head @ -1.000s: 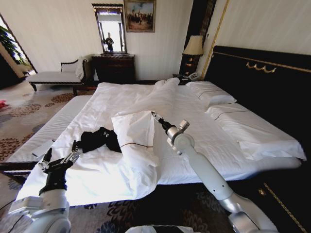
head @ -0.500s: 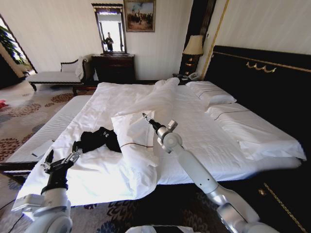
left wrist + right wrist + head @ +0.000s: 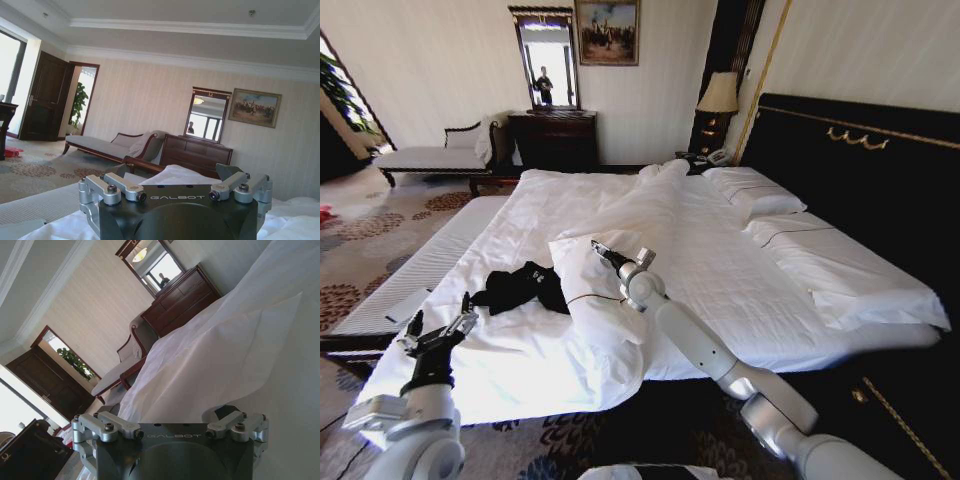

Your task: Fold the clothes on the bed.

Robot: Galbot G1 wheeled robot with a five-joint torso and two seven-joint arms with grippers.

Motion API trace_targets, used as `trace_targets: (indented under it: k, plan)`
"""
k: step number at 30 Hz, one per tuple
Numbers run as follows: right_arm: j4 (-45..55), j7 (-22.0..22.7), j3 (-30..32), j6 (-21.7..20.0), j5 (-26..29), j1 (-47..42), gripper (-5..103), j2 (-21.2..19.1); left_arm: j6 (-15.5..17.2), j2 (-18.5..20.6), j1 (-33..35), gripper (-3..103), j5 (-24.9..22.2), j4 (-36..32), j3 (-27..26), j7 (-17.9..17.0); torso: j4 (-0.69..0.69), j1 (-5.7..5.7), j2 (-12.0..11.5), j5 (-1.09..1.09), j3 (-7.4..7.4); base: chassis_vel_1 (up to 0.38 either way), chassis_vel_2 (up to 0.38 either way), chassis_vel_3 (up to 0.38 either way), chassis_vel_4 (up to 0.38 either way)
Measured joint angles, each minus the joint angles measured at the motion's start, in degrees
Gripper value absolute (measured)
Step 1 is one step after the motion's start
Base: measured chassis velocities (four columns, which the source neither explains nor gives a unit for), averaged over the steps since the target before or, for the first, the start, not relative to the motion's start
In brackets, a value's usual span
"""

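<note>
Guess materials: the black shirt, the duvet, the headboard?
Shirt: soft knit fabric, probably cotton; it lies crumpled in limp folds, matte black. Duvet: white woven cloth, matte, creased and draping over the bed edge. Headboard: dark, with a gold-coloured trim line; wood or padding, can't tell.

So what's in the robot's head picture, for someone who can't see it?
A crumpled black T-shirt lies on a big white bed. The right gripper reaches over a fold of the duvet beside it, and the left gripper hovers open near the bed's edge.
</note>
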Motion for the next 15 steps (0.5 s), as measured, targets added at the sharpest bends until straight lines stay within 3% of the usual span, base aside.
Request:
trace_targets:
  k: [9, 15]
  plan:
    - [-1.8, 0.4, -3.3, -0.4, 1.2, 5.9, 99, -0.7, -0.3, -0.4, -1.0, 100, 1.2, 1.2, 1.0, 0.0, -0.01, 0.01, 0.0, 0.01, 0.00, 0.000, 0.000, 0.000, 0.000]
    - [-2.5, 7.2, -8.2, -5.8, 1.4, 9.2, 100, -1.0, -0.6, -0.4, -1.0, 100, 1.5, 1.4, 0.8, 0.0, 0.00, 0.00, 0.0, 0.01, 0.00, 0.000, 0.000, 0.000, 0.000]
